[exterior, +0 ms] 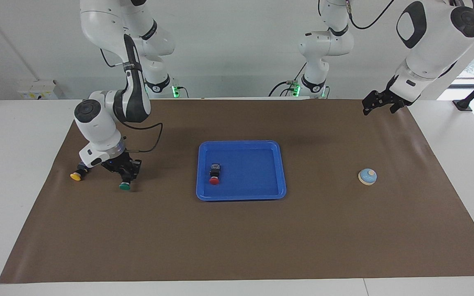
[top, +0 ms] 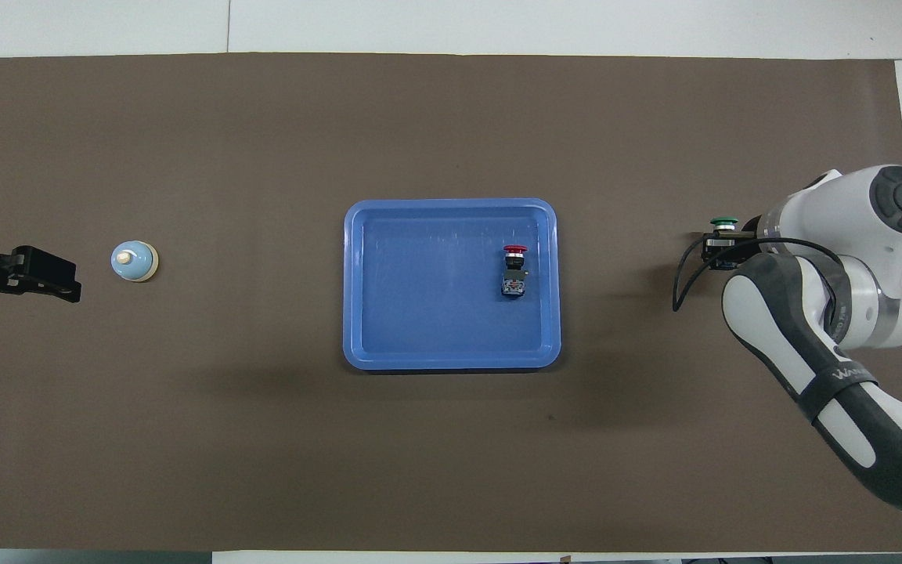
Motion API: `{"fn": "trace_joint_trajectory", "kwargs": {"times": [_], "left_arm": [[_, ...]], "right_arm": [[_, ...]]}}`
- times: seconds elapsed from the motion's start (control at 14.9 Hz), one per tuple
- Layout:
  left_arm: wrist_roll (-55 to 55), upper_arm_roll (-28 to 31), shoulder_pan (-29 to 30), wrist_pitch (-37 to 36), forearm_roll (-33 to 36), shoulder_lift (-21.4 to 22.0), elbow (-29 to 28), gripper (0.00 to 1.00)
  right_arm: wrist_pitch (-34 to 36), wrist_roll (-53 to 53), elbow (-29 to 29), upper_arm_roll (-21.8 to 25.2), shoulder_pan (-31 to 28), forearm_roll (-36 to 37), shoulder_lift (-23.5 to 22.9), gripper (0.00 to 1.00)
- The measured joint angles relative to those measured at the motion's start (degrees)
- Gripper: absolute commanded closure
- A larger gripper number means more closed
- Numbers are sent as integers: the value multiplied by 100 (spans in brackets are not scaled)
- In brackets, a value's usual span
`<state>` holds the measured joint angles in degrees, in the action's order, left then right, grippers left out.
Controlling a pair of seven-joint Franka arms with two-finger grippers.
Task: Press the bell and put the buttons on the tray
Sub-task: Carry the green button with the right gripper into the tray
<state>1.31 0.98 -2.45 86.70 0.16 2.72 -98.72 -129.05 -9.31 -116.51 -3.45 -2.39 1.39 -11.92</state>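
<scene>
Green button [exterior: 124,186]: black blocky body with a glossy round mushroom cap, being pinched by the right gripper [exterior: 125,177], cap pointing away from the robots, over the mat toward the right arm's end of the table
Right gripper: fingers pressing together on the green button's black body, hanging under a smooth white wrist with a loose black cable looping beside it
Yellow button [exterior: 76,176]: same blocky body and round cap, lying on its side on the mat just beside the right gripper
Red button [exterior: 214,174]: lying on its side in the tray, cap pointing away from the robots
Tray [exterior: 241,195]: shallow, bright-blue, smooth plastic rectangle with rounded corners and raised rim, sitting mid-mat
Bell [exterior: 368,176]: small light-blue dome, cream rim and knob, sitting toward the left arm's end
Left gripper [exterior: 378,104]: black fingers spreading apart, waiting raised over the mat's end near the bell
Mat [exterior: 237,238]: matte brown sheet covering the white table [exterior: 10,135]
</scene>
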Motion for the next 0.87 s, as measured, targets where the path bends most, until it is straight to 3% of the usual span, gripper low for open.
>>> {"fn": "trace_joint_trajectory", "kwargs": {"times": [0.27, 0.54, 0.87], "left_arm": [[0, 0, 0, 0, 0, 0, 0, 0], [0, 0, 0, 0, 0, 0, 0, 0], [0, 0, 0, 0, 0, 0, 0, 0]], "right_arm": [[1031, -1164, 966, -25, 1050, 0, -30, 100], [1255, -2086, 1428, -38, 2080, -4, -204, 100], [1312, -3263, 2242, -33, 3205, 0, -1057, 100]]}}
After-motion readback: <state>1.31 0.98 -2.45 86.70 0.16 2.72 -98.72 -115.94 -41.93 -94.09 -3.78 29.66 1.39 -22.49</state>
